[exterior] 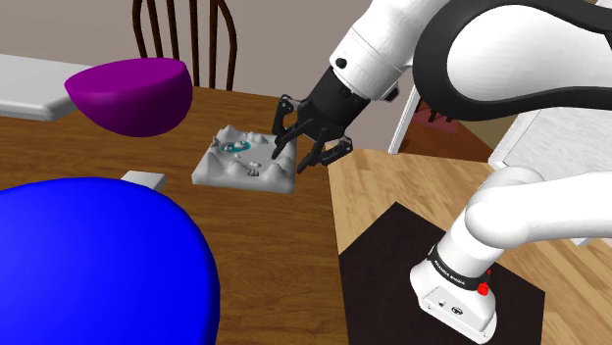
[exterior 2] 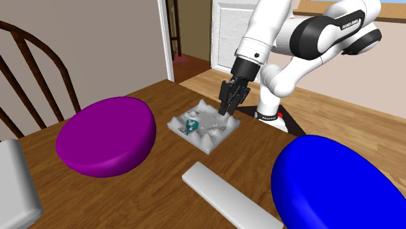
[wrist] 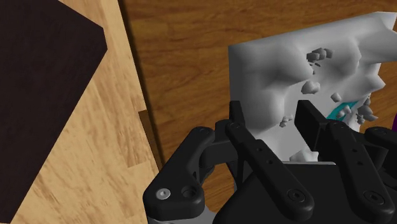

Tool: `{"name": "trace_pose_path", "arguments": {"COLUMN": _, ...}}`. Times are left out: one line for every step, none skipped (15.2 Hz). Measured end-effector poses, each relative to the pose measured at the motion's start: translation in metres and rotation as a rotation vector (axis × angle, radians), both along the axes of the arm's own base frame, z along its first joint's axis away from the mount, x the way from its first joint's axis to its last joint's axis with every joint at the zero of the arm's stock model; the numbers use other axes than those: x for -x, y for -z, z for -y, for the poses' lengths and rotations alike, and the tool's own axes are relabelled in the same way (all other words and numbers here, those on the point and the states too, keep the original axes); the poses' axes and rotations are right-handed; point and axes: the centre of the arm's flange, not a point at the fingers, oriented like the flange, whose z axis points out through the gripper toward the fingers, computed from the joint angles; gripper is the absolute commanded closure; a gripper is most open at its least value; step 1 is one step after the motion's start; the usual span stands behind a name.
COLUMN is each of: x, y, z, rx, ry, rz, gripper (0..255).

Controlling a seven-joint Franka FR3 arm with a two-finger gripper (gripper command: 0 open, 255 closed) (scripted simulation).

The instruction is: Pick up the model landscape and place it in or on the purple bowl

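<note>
Tool sits low at the model landscape, fingers spread apart astride its edge nearest the arm. The landscape lies flat on the bench, near the purple bowl.

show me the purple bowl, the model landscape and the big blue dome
purple bowl [exterior 2: 107, 140]: second exterior view, on its rounded outer side
model landscape [exterior 2: 207, 132]: second exterior view, on its white bumpy top
blue dome [exterior: 88, 265]: shoulder view, on its upper surface

Grey-white model landscape, purple bowl
</note>
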Motion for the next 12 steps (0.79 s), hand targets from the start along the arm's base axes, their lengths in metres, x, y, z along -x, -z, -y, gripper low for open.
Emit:
{"name": "trace_pose_path", "arguments": {"x": 0.0, "y": 0.0, "z": 0.0, "rx": 0.0, "ry": 0.0, "rz": 0.0, "gripper": 255}}
{"name": "trace_pose_path", "arguments": {"x": 0.0, "y": -0.002, "z": 0.0, "rx": 0.0, "ry": 0.0, "rz": 0.0, "gripper": 255}}
{"name": "trace_pose_path", "arguments": {"x": 0.0, "y": -0.006, "z": 0.0, "rx": 0.0, "ry": 0.0, "rz": -0.001, "gripper": 255}}
{"name": "trace_pose_path", "arguments": {"x": 0.0, "y": -0.011, "z": 0.0, "rx": 0.0, "ry": 0.0, "rz": -0.001, "gripper": 255}}
{"name": "trace_pose_path", "arguments": {"x": 0.0, "y": -0.016, "z": 0.0, "rx": 0.0, "ry": 0.0, "rz": -0.001, "gripper": 255}}
{"name": "trace_pose_path", "arguments": {"x": -0.001, "y": -0.021, "z": 0.001, "rx": 0.0, "ry": 0.0, "rz": -0.001, "gripper": 255}}
{"name": "trace_pose_path", "arguments": {"x": -0.001, "y": -0.026, "z": 0.0, "rx": 0.0, "ry": 0.0, "rz": -0.001, "gripper": 255}}
{"name": "trace_pose_path", "arguments": {"x": -0.001, "y": -0.031, "z": 0.0, "rx": 0.0, "ry": 0.0, "rz": -0.001, "gripper": 255}}
{"name": "trace_pose_path", "arguments": {"x": -0.002, "y": -0.036, "z": 0.0, "rx": 0.0, "ry": 0.0, "rz": -0.001, "gripper": 255}}
{"name": "trace_pose_path", "arguments": {"x": -0.001, "y": -0.041, "z": 0.001, "rx": 0.0, "ry": 0.0, "rz": -0.001, "gripper": 255}}
{"name": "trace_pose_path", "arguments": {"x": -0.001, "y": -0.046, "z": 0.0, "rx": 0.0, "ry": 0.0, "rz": -0.001, "gripper": 255}}
{"name": "trace_pose_path", "arguments": {"x": 0.0, "y": -0.052, "z": 0.0, "rx": 0.0, "ry": 0.0, "rz": -0.001, "gripper": 255}}
